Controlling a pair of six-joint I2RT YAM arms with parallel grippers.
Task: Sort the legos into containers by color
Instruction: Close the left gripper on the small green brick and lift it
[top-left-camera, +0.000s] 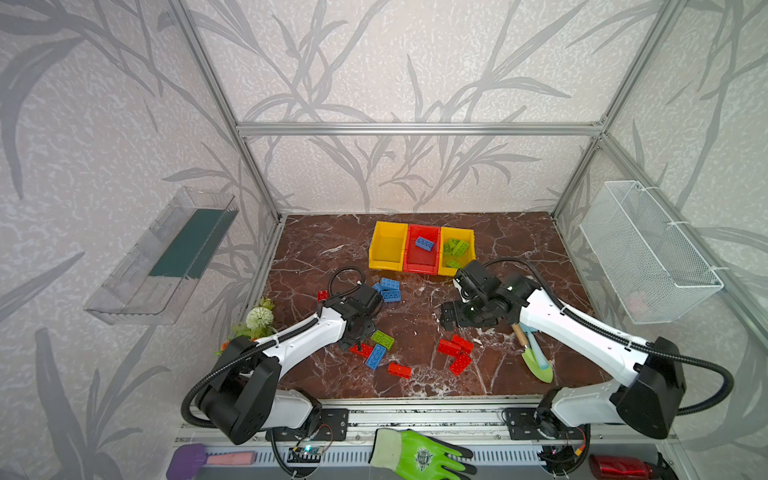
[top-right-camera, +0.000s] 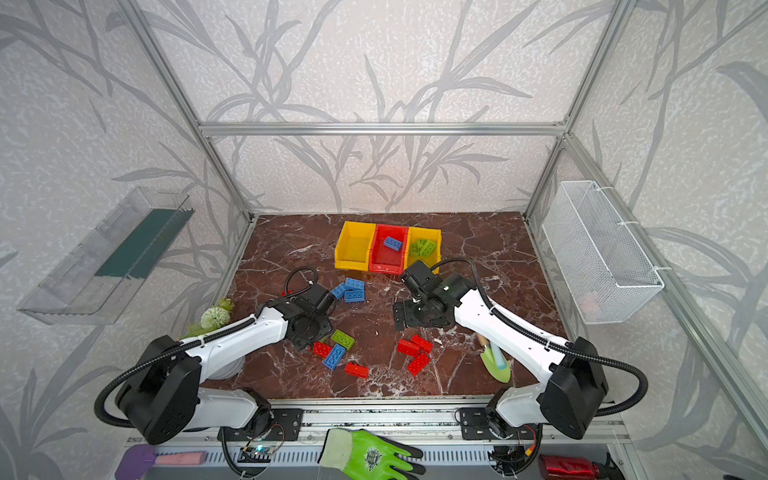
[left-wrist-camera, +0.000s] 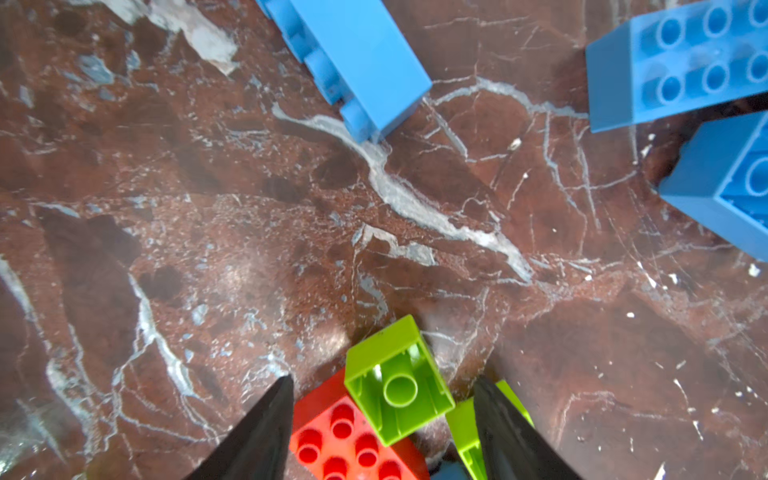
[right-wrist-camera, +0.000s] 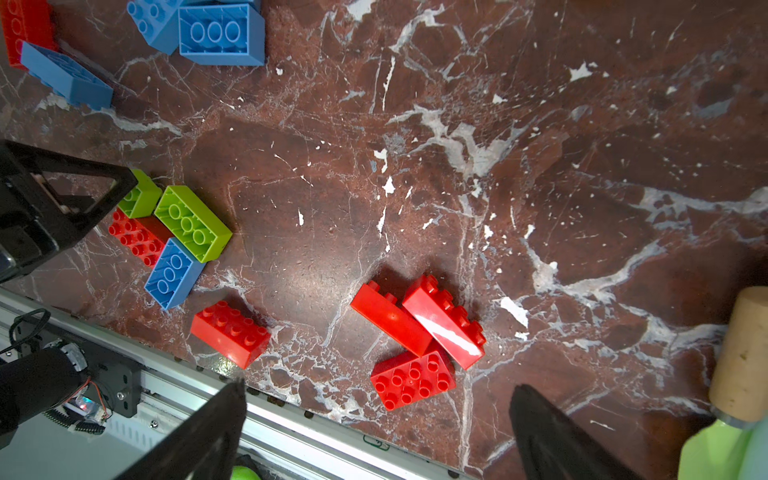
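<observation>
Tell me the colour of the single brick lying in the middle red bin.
Blue. The brick inside the red bin shows best in a top view.

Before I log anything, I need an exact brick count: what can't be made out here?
Right yellow bin: right arm's wrist hides its front in both top views; green bricks uncountable.
Red brick: partly behind the left arm in both top views, size unclear.
Wire basket: pinkish contents blurred by mesh, both top views.

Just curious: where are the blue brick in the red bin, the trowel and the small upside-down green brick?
blue brick (top-left-camera: 424, 243): in a top view, upper face
trowel (top-left-camera: 542, 375): in a top view, green blade
small green brick (left-wrist-camera: 399, 388): left wrist view, hollow underside
</observation>
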